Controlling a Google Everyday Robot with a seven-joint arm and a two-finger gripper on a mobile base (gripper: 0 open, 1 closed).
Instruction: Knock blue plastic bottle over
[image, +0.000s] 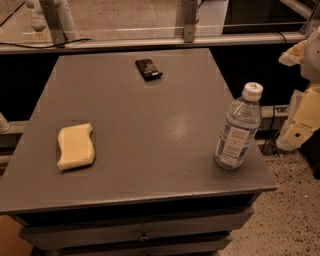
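Observation:
The blue plastic bottle (238, 128) stands upright near the table's right front corner. It is clear and bluish, with a white cap and a white-and-blue label. My gripper (299, 122) is a cream-coloured piece at the right edge of the view. It hangs off the table's side, to the right of the bottle at about its height, with a gap between them. It touches nothing.
The grey table (150, 125) has drawers below its front edge. A yellow sponge (75, 146) lies at the left front. A small black object (148, 69) lies at the back middle. A rail and metal posts (189, 20) run behind the table. Speckled floor (290, 210) is at the right.

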